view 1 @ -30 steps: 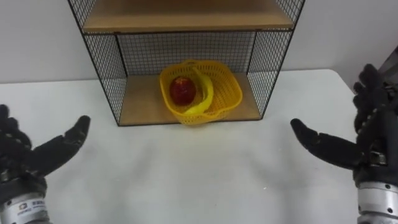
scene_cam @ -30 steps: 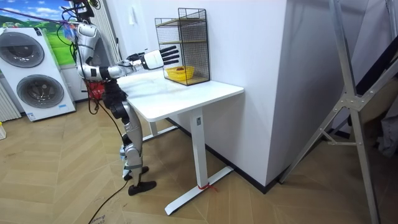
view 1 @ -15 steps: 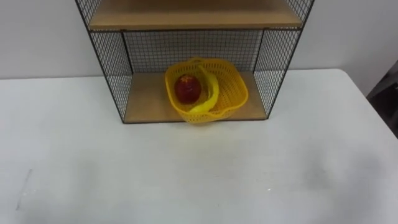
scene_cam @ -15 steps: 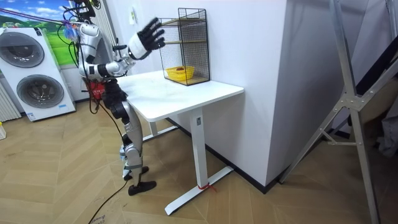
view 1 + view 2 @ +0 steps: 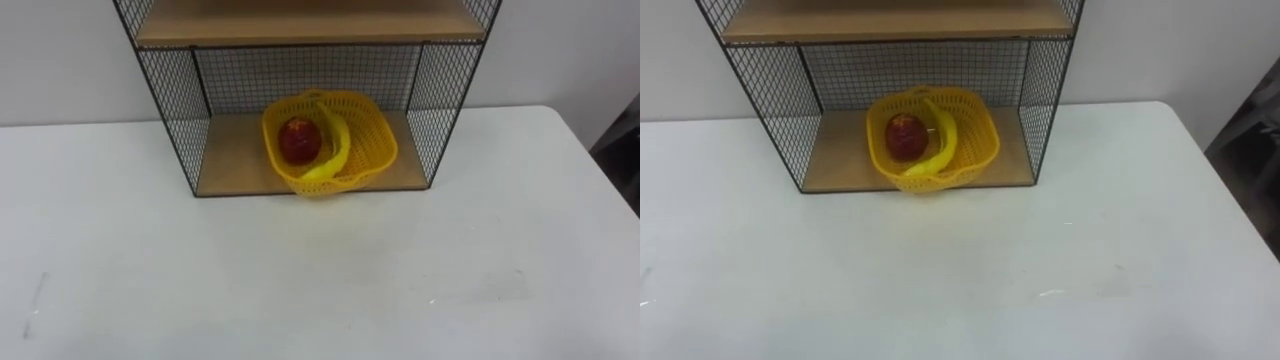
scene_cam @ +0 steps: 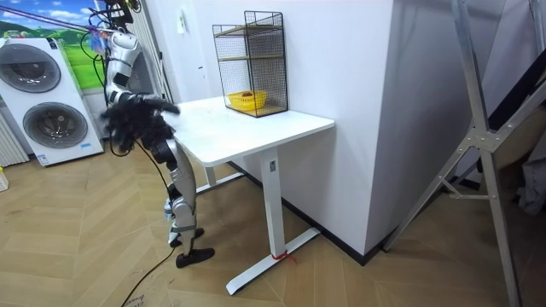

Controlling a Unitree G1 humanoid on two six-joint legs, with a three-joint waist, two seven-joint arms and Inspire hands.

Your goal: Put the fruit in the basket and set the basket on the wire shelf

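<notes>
Basket (image 5: 330,143), yellow, sits on the bottom board of the wire shelf (image 5: 160,100), its front rim reaching the board's front edge. A red apple (image 5: 298,140) lies in its left half. Beside it, touching, a banana (image 5: 335,150) runs from the back of the basket to the front left, its curve bowing right. The white bench (image 5: 300,280) spreads in front.

In the right eye view, an upper board (image 5: 890,20) spans the shelf above the basket.

In the room view, the robot stands at the bench's left end. Its hands (image 6: 130,119) are a dark blur at its waist; spread or curled, I cannot tell.
</notes>
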